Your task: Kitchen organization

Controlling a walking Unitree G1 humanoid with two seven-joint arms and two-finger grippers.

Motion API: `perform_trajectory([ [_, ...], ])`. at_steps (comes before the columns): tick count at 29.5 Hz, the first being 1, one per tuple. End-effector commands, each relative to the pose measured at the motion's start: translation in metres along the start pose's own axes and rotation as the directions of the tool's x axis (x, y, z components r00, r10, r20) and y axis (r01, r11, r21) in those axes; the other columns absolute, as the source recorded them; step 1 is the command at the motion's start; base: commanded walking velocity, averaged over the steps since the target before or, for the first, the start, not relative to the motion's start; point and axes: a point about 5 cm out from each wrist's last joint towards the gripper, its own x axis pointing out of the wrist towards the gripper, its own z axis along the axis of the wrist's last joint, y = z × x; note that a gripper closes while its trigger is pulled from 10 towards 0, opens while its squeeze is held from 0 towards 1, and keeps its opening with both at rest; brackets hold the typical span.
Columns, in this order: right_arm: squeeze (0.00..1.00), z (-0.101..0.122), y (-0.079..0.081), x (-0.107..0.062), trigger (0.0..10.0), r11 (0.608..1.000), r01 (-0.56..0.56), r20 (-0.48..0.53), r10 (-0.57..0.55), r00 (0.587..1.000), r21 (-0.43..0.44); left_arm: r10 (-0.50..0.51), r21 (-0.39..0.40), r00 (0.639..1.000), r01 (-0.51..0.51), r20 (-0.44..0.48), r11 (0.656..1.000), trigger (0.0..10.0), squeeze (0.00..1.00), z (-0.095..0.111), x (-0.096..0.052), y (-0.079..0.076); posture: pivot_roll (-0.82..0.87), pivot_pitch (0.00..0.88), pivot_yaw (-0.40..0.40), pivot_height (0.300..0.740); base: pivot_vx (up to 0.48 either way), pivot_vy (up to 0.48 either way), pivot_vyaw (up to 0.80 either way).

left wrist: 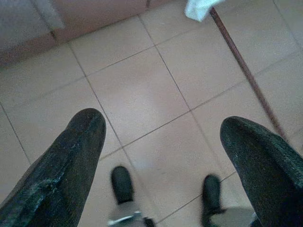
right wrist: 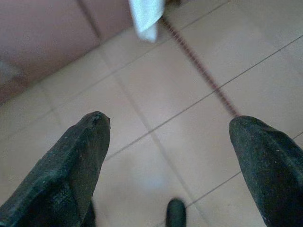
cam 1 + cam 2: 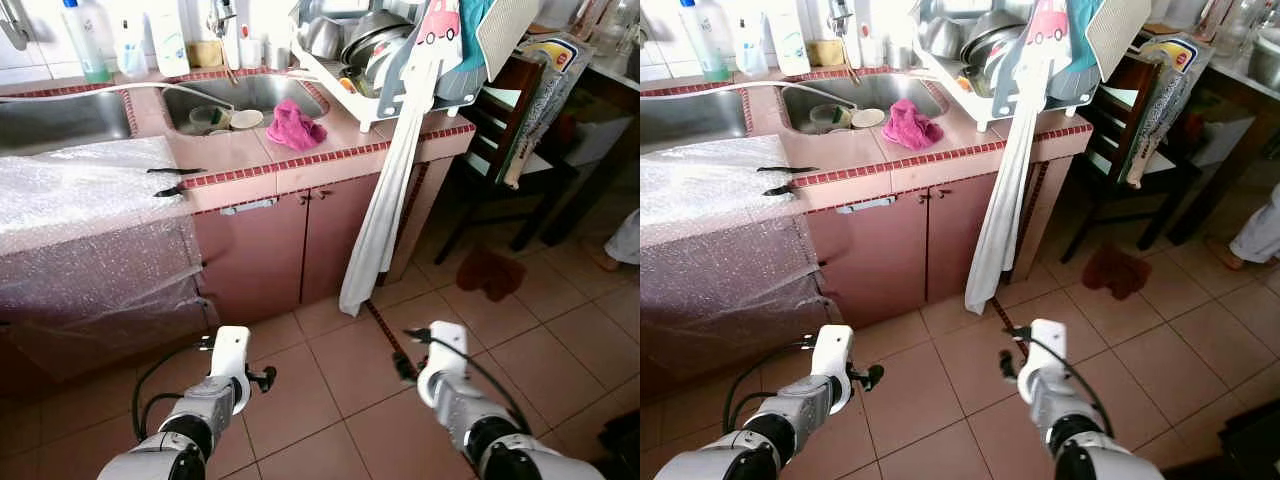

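Left wrist view shows the left gripper (image 1: 161, 137) with its two black fingers spread wide over bare floor tiles, holding nothing; the right gripper (image 2: 168, 142) is likewise wide open and empty above the tiled floor (image 3: 330, 390). Both arms hang low in front of the robot, well short of the counter (image 3: 300, 160). Farther off, over the rim at the front right corner of the sink (image 3: 240, 100), lies a pink cloth (image 3: 294, 127), the likeliest thing to tidy. It looks soft, light and limp, so a pinch on its bunched top fold should do, and it may trail. Right of it a white dish rack (image 3: 400, 90) holds metal bowls and overhangs the counter's corner; those would be hard, slippery and noisy, best left alone. A long white towel (image 3: 385, 210) hangs from the rack almost to the floor.
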Motion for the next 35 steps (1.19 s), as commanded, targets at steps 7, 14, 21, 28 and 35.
perform_trajectory([
  [7,0.00,-0.018,-0.038,-0.007,10.0,0.997,0.080,0.015,-0.080,0.997,0.001,-0.028,0.092,0.999,0.025,0.034,0.995,10.0,0.00,0.007,-0.005,0.022,0.01,0.000,0.035,0.740,0.000,0.000,0.00],
  [14,0.00,-0.030,-0.073,-0.017,10.0,0.987,0.157,0.064,-0.155,0.986,-0.026,-0.058,0.069,0.991,0.050,0.124,0.996,10.0,0.00,0.011,-0.010,0.032,-0.03,0.000,0.081,0.740,0.000,0.000,0.00],
  [21,0.00,-0.002,-0.073,-0.026,10.0,0.966,0.083,0.284,-0.010,0.959,-0.244,-0.253,0.088,0.897,0.237,0.362,0.967,10.0,0.00,0.024,-0.026,0.038,-0.02,0.000,0.037,0.740,0.000,0.000,0.00],
  [28,0.00,0.017,-0.049,-0.074,10.0,0.875,-0.031,0.416,0.260,0.871,-0.483,-0.323,0.189,0.854,0.268,0.407,0.945,10.0,0.00,0.023,-0.054,0.033,0.01,0.000,0.037,0.740,0.000,0.000,0.00],
  [35,0.00,0.018,-0.057,-0.101,10.0,0.903,0.023,0.452,0.193,0.871,-0.430,-0.226,0.200,0.804,0.136,0.550,0.970,10.0,0.00,0.022,-0.081,0.019,-0.01,0.000,0.045,0.740,0.000,0.000,0.00],
])
